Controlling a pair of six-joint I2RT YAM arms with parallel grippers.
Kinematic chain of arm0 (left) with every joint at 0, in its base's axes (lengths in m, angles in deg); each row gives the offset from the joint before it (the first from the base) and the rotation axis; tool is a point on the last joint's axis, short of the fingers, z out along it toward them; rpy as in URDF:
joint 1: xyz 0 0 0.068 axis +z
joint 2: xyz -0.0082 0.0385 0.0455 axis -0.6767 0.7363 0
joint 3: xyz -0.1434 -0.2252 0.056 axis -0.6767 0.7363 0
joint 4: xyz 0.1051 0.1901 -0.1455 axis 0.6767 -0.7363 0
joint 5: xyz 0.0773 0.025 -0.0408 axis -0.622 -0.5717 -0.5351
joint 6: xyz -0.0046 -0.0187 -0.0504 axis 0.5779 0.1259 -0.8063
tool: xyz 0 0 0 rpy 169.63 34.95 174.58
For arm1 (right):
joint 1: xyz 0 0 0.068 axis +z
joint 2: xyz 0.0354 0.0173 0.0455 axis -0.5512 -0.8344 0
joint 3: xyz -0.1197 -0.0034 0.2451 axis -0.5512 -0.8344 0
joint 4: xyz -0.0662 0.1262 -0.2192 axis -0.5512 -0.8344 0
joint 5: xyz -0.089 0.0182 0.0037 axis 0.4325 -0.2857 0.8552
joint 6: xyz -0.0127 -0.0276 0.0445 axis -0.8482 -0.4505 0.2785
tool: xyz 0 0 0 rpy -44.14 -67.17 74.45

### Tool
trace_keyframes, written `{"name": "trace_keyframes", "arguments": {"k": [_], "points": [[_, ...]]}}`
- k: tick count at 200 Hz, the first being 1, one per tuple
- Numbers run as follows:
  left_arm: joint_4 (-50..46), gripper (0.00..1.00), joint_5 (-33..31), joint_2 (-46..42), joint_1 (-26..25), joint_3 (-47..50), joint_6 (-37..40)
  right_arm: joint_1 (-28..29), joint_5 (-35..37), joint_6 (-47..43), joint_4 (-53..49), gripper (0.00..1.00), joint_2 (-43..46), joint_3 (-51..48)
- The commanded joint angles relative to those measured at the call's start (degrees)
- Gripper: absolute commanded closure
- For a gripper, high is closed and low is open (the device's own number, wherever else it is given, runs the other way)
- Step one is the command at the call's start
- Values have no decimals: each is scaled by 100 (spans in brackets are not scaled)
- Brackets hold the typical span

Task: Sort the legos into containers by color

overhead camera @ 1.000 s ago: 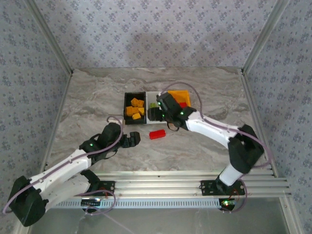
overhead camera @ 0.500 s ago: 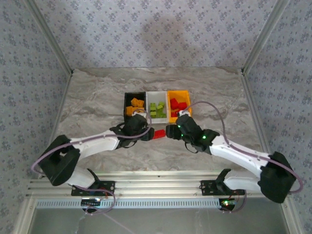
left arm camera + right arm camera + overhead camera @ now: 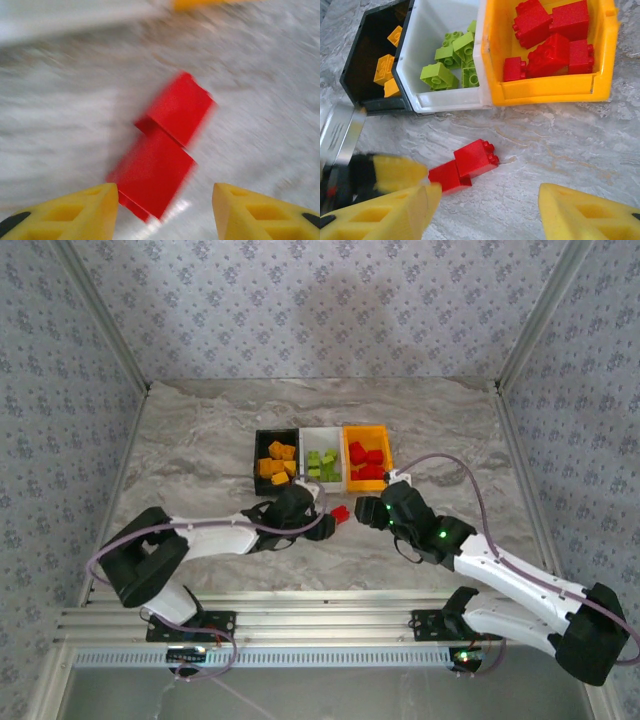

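Note:
Two red lego bricks (image 3: 340, 512) joined end to end lie on the marble table in front of the white bin. My left gripper (image 3: 165, 210) is open, its yellow fingers (image 3: 75, 210) either side of the piece's near end (image 3: 160, 160), blurred by motion. My right gripper (image 3: 487, 210) is open too, hovering just short of the same piece (image 3: 465, 165). The black bin (image 3: 370, 45) holds orange-yellow bricks (image 3: 387, 67), the white bin (image 3: 450, 102) lime green ones (image 3: 450, 60), and the orange-yellow bin (image 3: 545, 90) red ones (image 3: 550, 45).
From above, both grippers, left (image 3: 325, 523) and right (image 3: 365, 510), meet nose to nose at the red piece. The bin row (image 3: 322, 436) sits just beyond. A left finger (image 3: 400, 172) pokes into the right wrist view. Aluminium rails frame the table.
The left arm swung right to the red piece. The right arm pulled back from the bins and came over beside it. The piece has shifted slightly right.

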Motion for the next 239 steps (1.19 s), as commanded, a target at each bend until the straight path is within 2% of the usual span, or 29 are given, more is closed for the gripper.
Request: {"name": "trace_keyframes", "arguments": {"k": [1, 18, 38, 64, 84, 97, 115, 166, 214, 239], "points": [[71, 46, 756, -292, -258, -17, -169, -99, 25, 106, -10, 38, 35, -138], [-510, 33, 303, -472, -396, -64, -30, -120, 14, 114, 14, 37, 16, -159], [-1223, 19, -666, -602, -575, -250, 437, -131, 15, 132, -24, 36, 39, -171], [-1988, 12, -1812, -209, -804, -779, 1043, -129, 14, 151, -82, 36, 122, -195], [-2009, 10, -2379, 215, -814, -980, 1450, -137, 36, 168, -135, 36, 228, -230], [-1963, 10, -2514, 497, -807, -1149, 1705, -148, 50, 180, -171, 35, 312, -239], [-1872, 15, -2417, 854, -807, -1340, 1920, -167, 63, 211, -270, 35, 431, -250], [-1751, 45, -2270, 1470, -807, -1575, 2101, -244, 102, 241, -399, 35, 731, -274], [-1467, 67, -2061, 1070, -941, -1135, 2058, -356, 58, 266, -408, 35, 750, -289], [-1654, 77, -2045, 665, -1033, -922, 1851, -447, -3, 293, -417, 35, 769, -329]]}}
